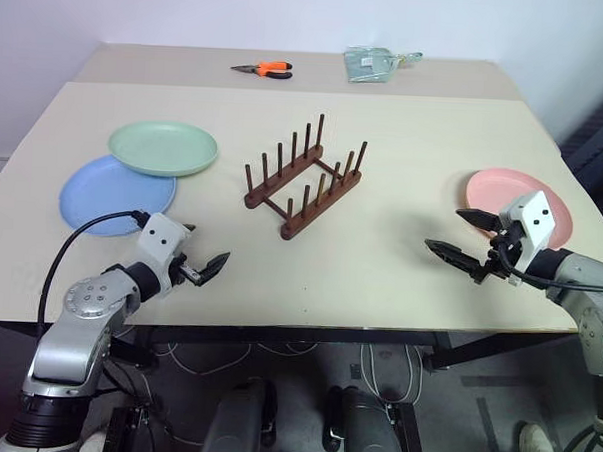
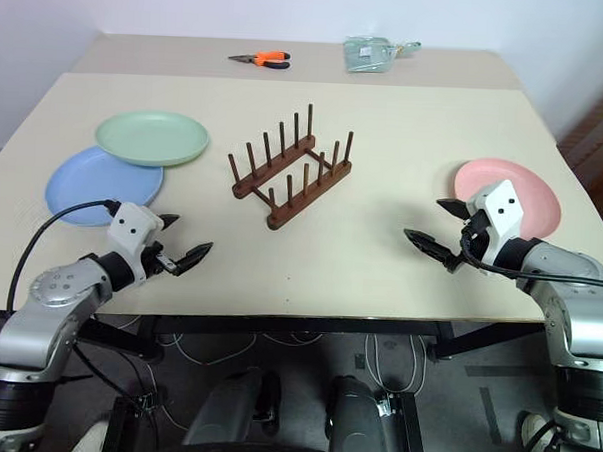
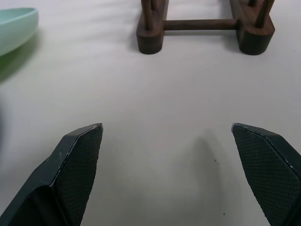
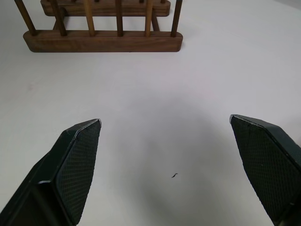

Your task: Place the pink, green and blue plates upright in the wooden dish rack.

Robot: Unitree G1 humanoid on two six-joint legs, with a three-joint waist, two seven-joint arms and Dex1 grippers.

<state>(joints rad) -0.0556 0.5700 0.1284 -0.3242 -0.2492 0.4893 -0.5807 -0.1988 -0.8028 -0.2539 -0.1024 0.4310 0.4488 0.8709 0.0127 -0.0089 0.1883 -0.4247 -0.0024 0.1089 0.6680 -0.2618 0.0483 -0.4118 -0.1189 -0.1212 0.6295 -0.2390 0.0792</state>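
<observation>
I see my right gripper (image 1: 464,240), jaws apart and empty, with the pink plate (image 1: 520,201) just beside it at one o'clock, lying flat; the wooden dish rack (image 1: 304,179) stands mid-table at ten o'clock

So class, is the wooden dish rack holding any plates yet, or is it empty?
Empty. The wooden dish rack has only bare pegs; the green plate, blue plate and pink plate lie flat on the table.
</observation>
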